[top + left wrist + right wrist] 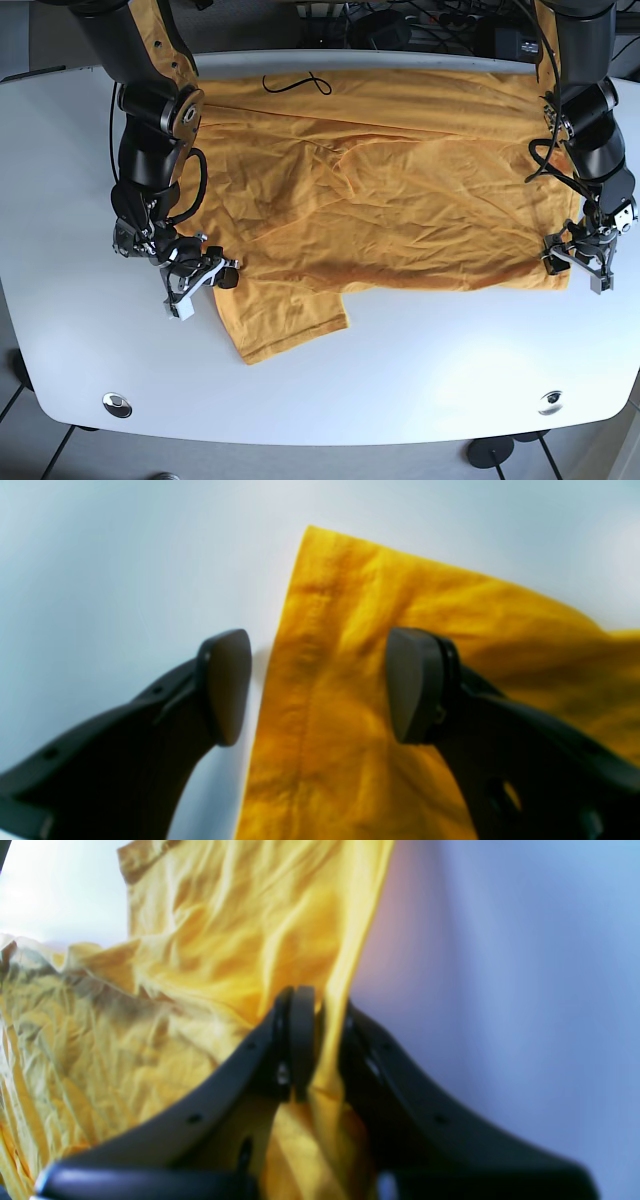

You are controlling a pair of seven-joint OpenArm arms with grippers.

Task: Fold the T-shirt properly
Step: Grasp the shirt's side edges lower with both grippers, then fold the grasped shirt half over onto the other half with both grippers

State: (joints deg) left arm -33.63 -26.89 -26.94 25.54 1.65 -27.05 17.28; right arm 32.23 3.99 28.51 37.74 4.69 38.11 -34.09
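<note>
A white table [420, 370] with rounded corners carries the work, and a tangle of dark cables [400, 20] lies beyond its far edge.

The right gripper [320, 1040] is pressed together on a fold of the yellow T-shirt [380, 210]; cloth runs up between its 2 fingers [300, 1040], and the wrist view shows rumpled fabric spreading off to one side of the pincer and bare table on the other. In the base view this gripper [222, 275] sits at the hem edge just above the sleeve [290, 325], which juts toward the near edge of the table.

The left gripper [317, 685] stands with its jaws apart, empty. One pad [227, 685] hangs over bare table just outside the shirt's edge, the other [412, 685] over the cloth, so the stitched hem [300, 690] runs between them. Whether the pads touch the fabric cannot be told. In the base view this gripper [580, 262] is at the shirt's corner.

Beyond both pincers the shirt lies spread and wrinkled across the far half of the table, a thin black cord [297, 84] resting on its far part.
</note>
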